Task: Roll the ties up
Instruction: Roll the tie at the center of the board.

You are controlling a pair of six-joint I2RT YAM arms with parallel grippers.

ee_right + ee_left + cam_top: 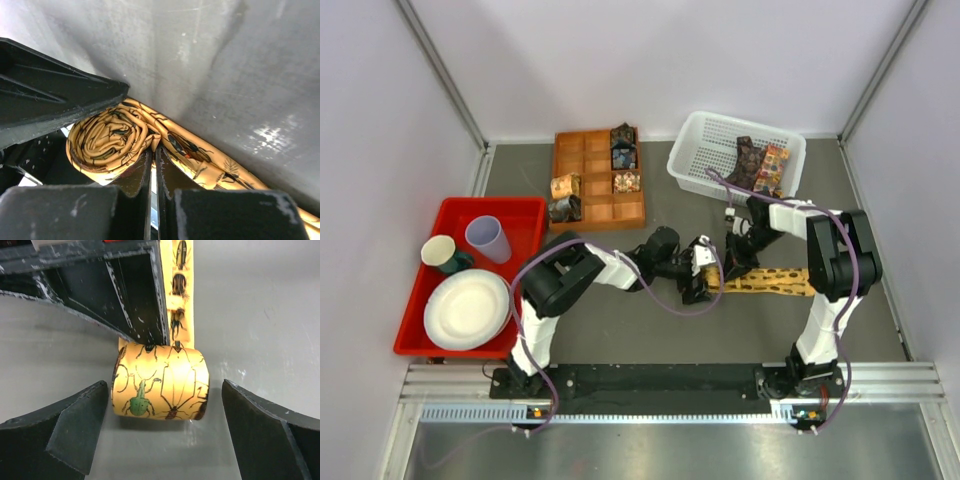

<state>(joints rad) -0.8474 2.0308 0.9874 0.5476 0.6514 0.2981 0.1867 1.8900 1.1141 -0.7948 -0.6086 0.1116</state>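
A golden-yellow tie with insect prints lies on the grey table, its flat strip (775,281) running to the right. Its left end is wound into a roll (160,387), seen end-on as a spiral (107,140) in the right wrist view. My left gripper (164,392) is open and straddles the roll, a finger (65,432) standing clear on each side. My right gripper (154,149) is shut, its tips resting on the tie in the crease where the roll meets the strip (210,160). Several rolled ties (623,148) sit in the orange-brown tray (586,170), and more ties (758,165) lie in the white basket (700,150).
A red bin (430,230) at the left holds two cups (487,238) and stacked white plates (467,309). The tray and basket stand at the back. Both grippers (700,270) (733,252) crowd together mid-table. Walls close in on both sides.
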